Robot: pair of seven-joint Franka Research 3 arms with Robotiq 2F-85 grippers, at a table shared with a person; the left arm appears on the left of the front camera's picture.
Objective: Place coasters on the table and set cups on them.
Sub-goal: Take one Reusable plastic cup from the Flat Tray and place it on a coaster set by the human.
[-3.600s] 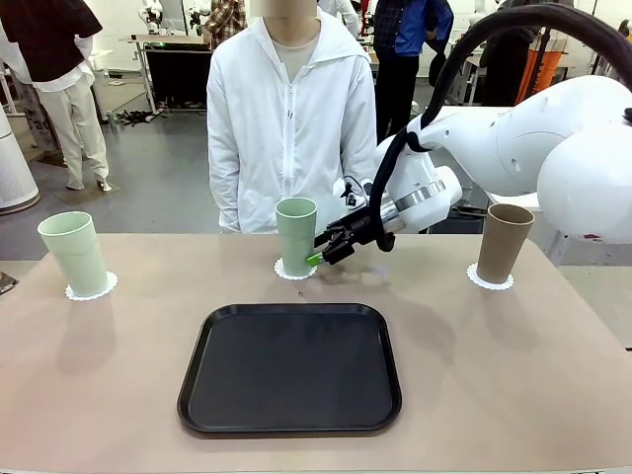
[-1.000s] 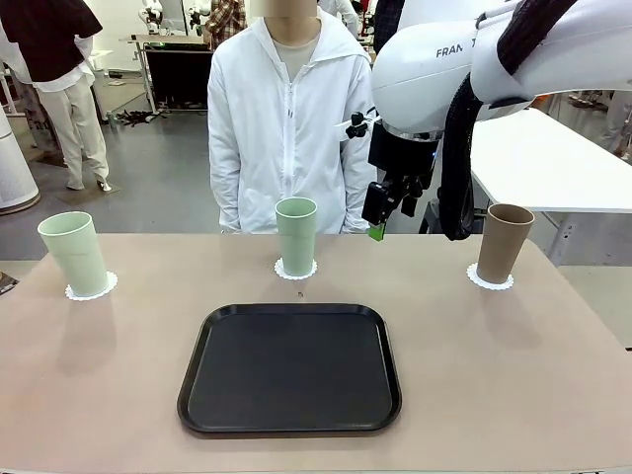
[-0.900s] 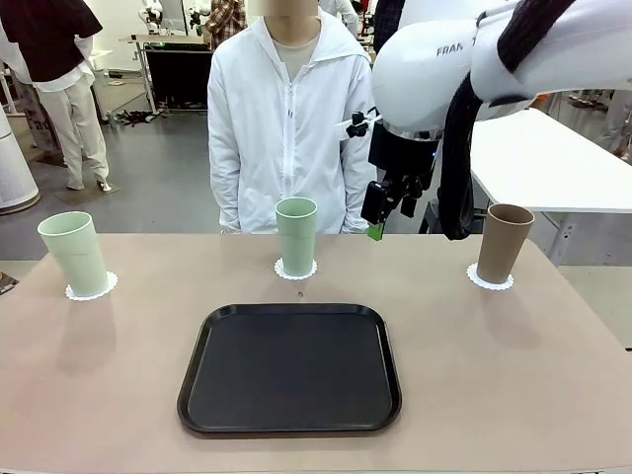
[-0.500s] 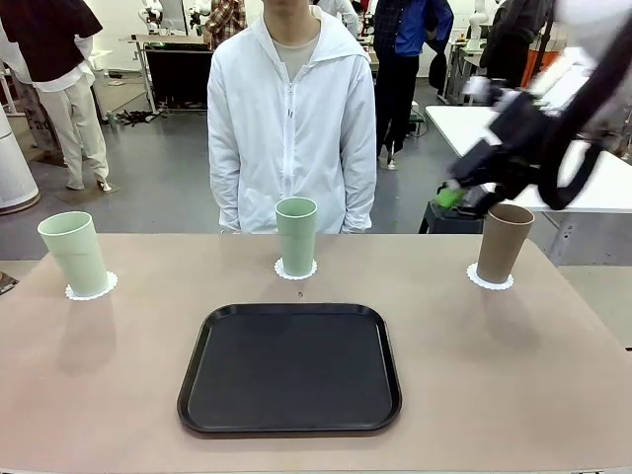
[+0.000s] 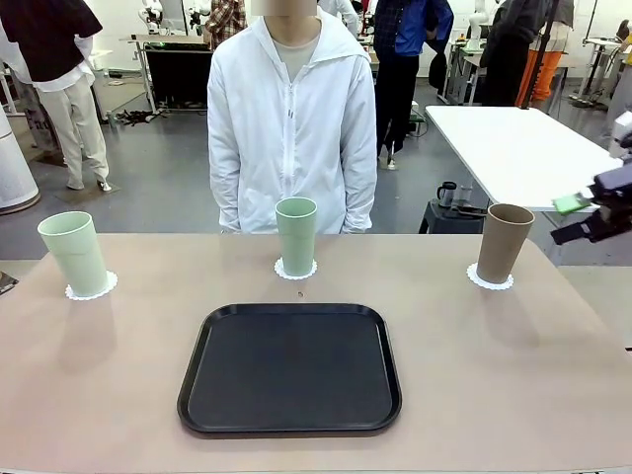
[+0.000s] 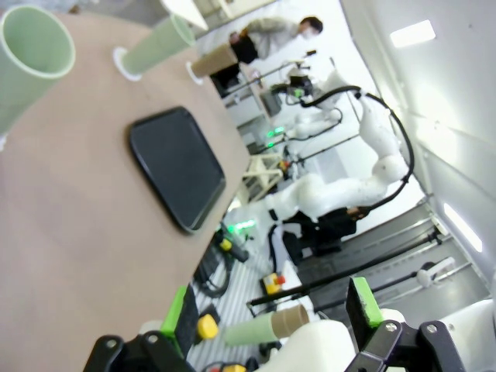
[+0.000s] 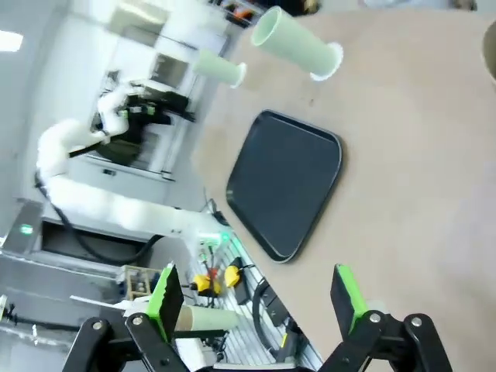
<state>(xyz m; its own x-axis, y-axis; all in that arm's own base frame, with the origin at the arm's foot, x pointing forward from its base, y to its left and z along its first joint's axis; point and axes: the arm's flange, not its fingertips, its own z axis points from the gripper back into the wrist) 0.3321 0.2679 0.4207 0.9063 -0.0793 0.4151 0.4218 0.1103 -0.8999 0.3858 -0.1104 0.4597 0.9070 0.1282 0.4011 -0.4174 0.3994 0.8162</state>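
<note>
On the beige-pink matte table (image 5: pixel 513 375), three tall tumblers each stand on a white scalloped paper coaster: a pale green cup (image 5: pixel 75 254) at left, another green cup (image 5: pixel 296 235) centre, a brown cup (image 5: pixel 504 242) right. The right gripper (image 5: pixel 592 217), cut off at the frame edge, and the left gripper (image 6: pixel 271 310) both gape, holding nothing.
</note>
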